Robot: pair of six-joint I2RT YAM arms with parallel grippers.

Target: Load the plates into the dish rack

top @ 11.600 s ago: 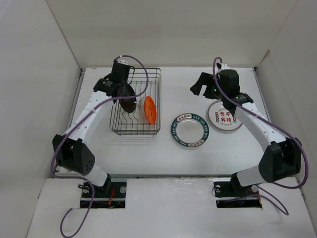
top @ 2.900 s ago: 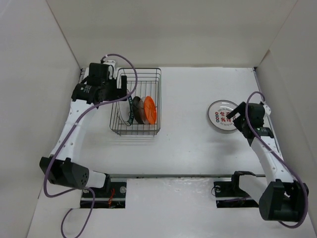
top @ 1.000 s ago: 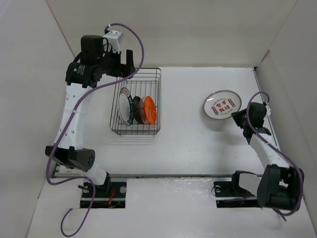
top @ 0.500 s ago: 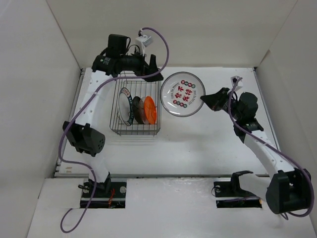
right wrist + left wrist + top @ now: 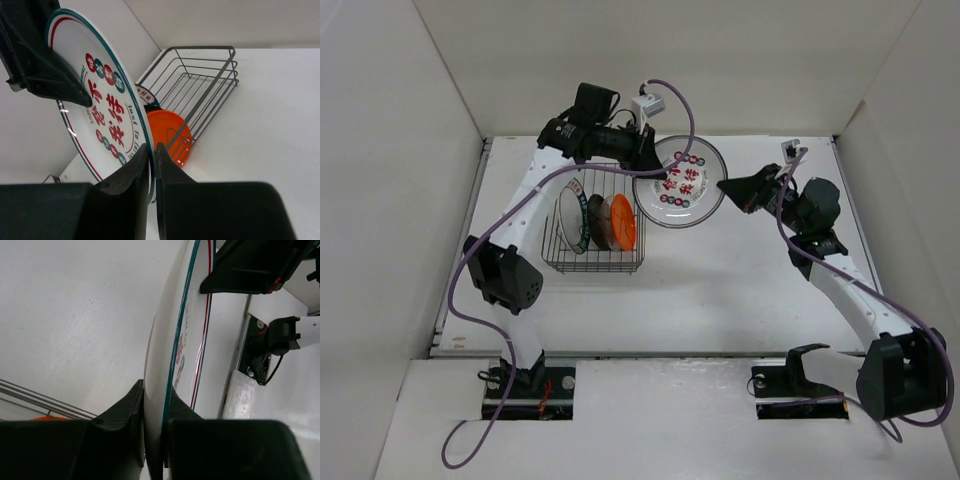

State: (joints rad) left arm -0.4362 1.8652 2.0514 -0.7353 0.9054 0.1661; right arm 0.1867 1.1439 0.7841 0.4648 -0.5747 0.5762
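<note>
Grey-rimmed plate w/ red-green characters (image 5: 680, 183) was up off the table (image 5: 720, 300), tilted, by the far right corner of the dish rack (image 5: 592, 264), held btwn both arms. L gripper (image 5: 646, 160) reached over the rack's far end, fingers pinched on the plate's left rim; the L wrist view showed the edge sandwiched btwn them. R gripper (image 5: 732, 188) had its fingers clamped on the opposite rim. In the rack, standing on edge, left to right: teal-lettered white plate (image 5: 570, 218), black plate, clear plate, orange plate (image 5: 624, 222), close together.
</note>
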